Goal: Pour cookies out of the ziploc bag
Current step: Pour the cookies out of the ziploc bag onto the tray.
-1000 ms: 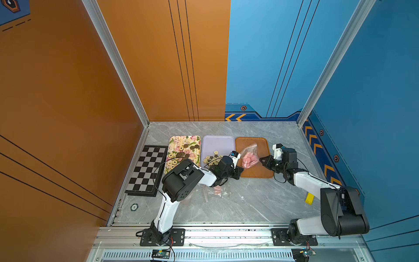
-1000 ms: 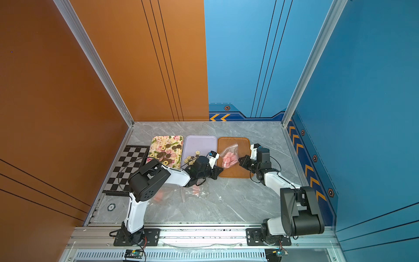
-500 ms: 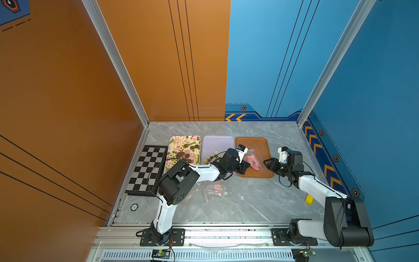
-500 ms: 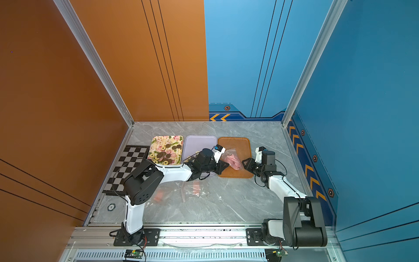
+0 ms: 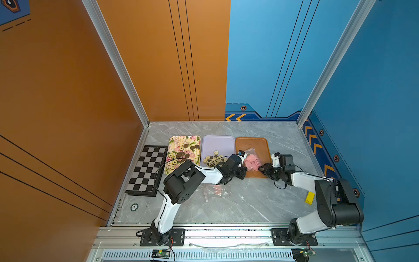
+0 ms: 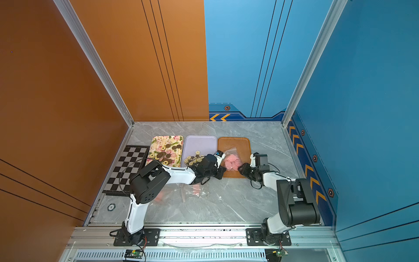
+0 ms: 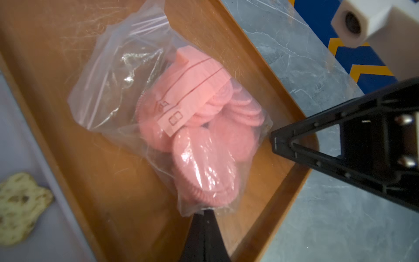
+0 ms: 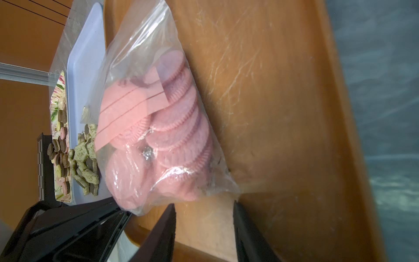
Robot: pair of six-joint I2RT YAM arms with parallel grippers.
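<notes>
left gripper: you are pinching the ziploc bag by a corner, on the brown tray.
right gripper: you are hanging it released over that tray's edge.
cookies: lying bagged on the tray.

- Left arm: white tubular links between bulky black joint housings. The largest housing has a ring of small holes on its round face.
- Right arm: same white-and-black build.
- Base plates: black and flat, with bolts near the corners.
- Cable: thin and black, running in a loose loop beside the left arm.
- Wrist block: white and boxy, with a dark round hole.
- Left gripper: black fingers that narrow to a thin edge.
- Right gripper: black fingers built as open triangular frames, studded along the edges, with two silver screws.
</notes>
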